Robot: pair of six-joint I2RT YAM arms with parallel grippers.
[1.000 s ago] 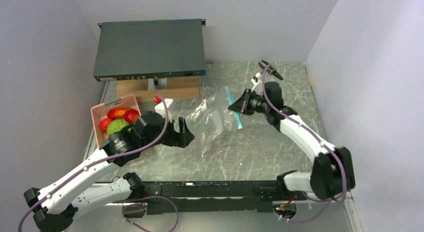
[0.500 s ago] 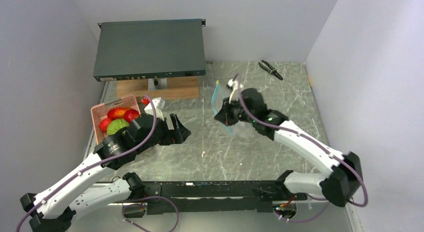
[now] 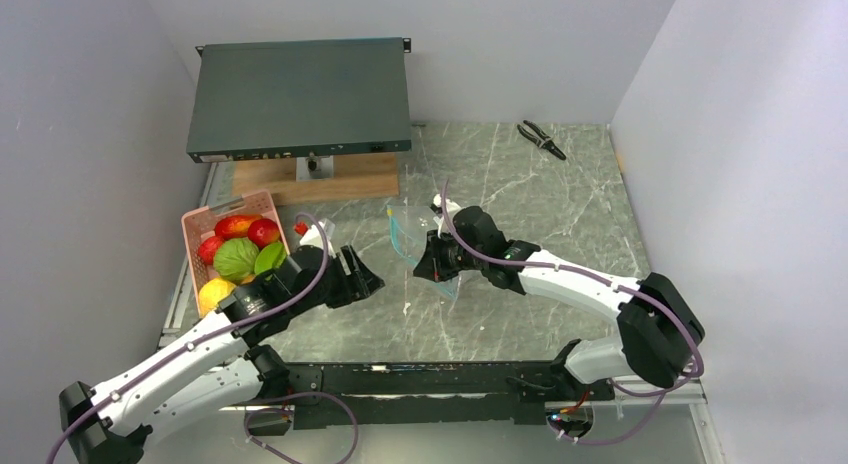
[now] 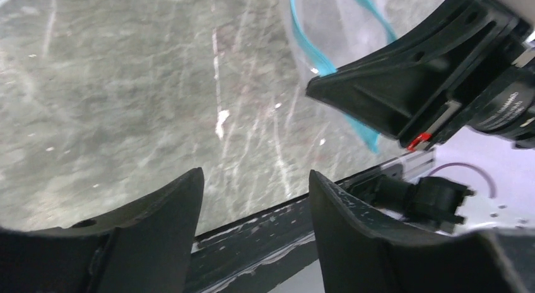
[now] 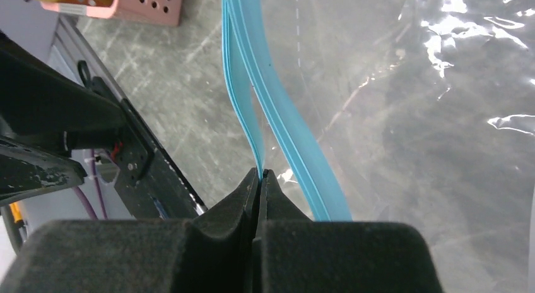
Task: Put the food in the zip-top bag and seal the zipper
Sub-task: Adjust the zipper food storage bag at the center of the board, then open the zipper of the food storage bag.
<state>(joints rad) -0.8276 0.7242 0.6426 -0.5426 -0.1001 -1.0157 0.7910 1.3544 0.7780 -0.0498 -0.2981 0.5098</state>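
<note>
Teal first, from above: the zipper (image 3: 399, 234) bows up in a loop near the middle of the marble table (image 3: 540, 199); the clear zip-top bag (image 3: 447, 282) hangs crumpled at the right gripper (image 3: 430, 264), which pinches it; the left gripper (image 3: 362, 274) sits just to the left, pointed at the bag and apart from it; the food (image 3: 238, 256), in red, green and yellow pieces, lies piled in the pink basket (image 3: 262, 197) at the table's left edge, none of it in the bag; pliers (image 3: 541, 139) lie at the far right.

Over to the left wrist: the left gripper (image 4: 255, 201) has its fingers (image 4: 158, 233) spread well apart, bare table between them, nothing held; ahead, the zipper (image 4: 310, 50) runs down beside the black right gripper (image 4: 328, 91).

Now the right wrist: the right gripper (image 5: 260, 174) has its jaws pressed tight, nipping one lip of the zipper (image 5: 277, 116); the two lips part just above the tips, so the mouth is unsealed there; the bag's clear film (image 5: 410, 103) spreads to the right; a corner of the pink basket (image 5: 148, 5) shows top left.
</note>
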